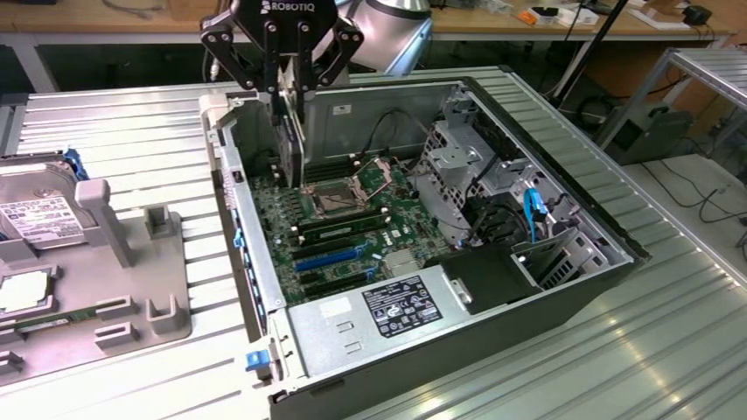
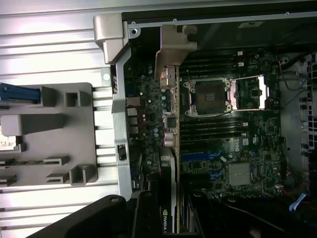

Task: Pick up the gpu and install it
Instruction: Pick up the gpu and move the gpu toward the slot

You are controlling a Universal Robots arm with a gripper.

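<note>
Gpu was held upright and edge-on by the claw, which was clamped on its top edge and pointed straight down into the open computer case, beside the CPU socket. Contact with the motherboard could not be told. In the wrist view, a silver bracket and a green logo were seen.

**Readable markings, placed against the computer case**

- Tool, above the case's far end: white capitals "ROBOTIQ" on the black body.
- gpu, over the case's motherboard: green logo with small white lettering, apparently "NVIDIA", on the black face.
- Power supply label, at the case's near end: certification symbols and fine print, illegible.
- Hard drive label, outside the case, toward the exterior view's left: print illegible.
</note>
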